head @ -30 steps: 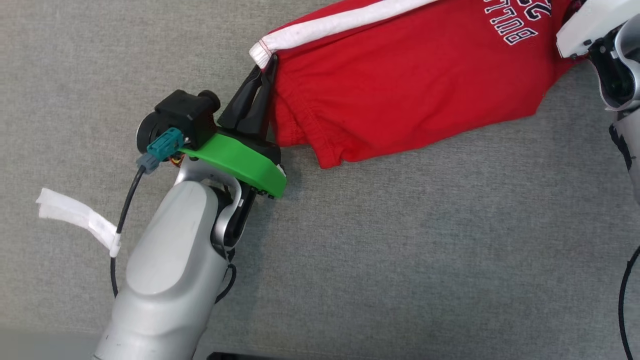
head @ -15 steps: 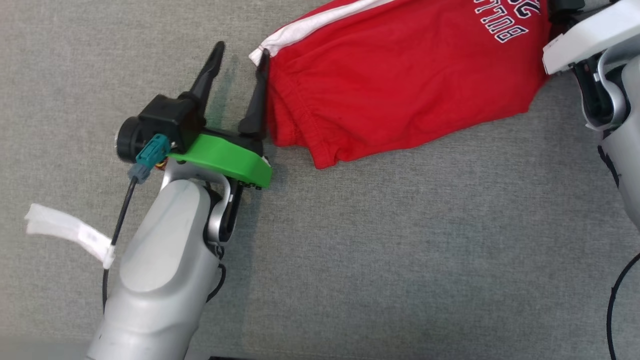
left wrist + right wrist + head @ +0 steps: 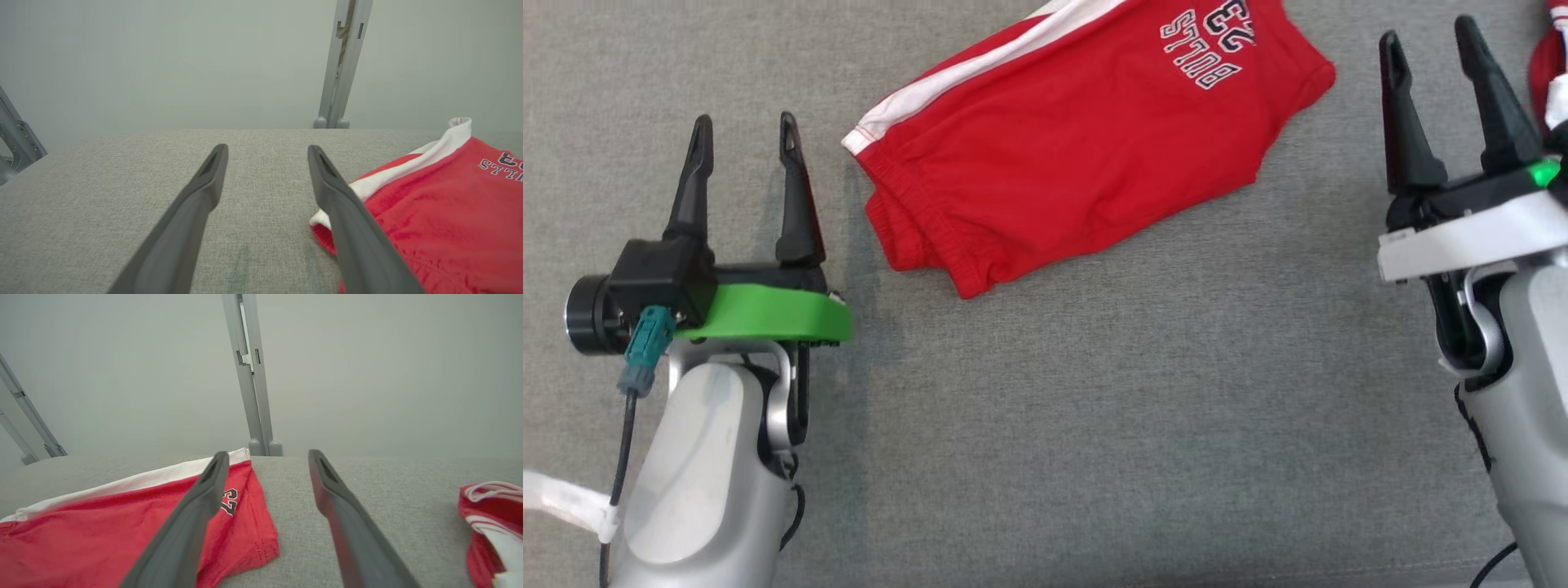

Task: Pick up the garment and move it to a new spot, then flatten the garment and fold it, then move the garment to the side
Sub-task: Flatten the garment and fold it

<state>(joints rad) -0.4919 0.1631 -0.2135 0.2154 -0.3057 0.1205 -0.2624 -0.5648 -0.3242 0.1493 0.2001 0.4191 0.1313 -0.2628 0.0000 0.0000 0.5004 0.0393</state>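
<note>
The garment [image 3: 1062,147] is a pair of red shorts with a white side stripe and navy lettering, lying folded on the grey table at the top centre of the head view. My left gripper [image 3: 743,135] stands open to its left, apart from the waistband, with nothing between its fingers. My right gripper [image 3: 1429,45] is open to the right of the garment, also holding nothing. The left wrist view has the garment [image 3: 441,212] to the right of its open gripper [image 3: 267,149]. In the right wrist view the garment [image 3: 102,531] lies left of and under its open gripper [image 3: 267,455].
A second red and white piece of clothing [image 3: 494,522] lies at the table's right side, also at the head view's right edge [image 3: 1550,65]. Grey frame posts [image 3: 249,371] stand behind the table's far edge. A white tag [image 3: 560,502] hangs from the left arm's cable.
Both grippers opened and let go of the garment, then drew back toward me and apart. The garment now lies free on the table. The head camera has shifted too.
</note>
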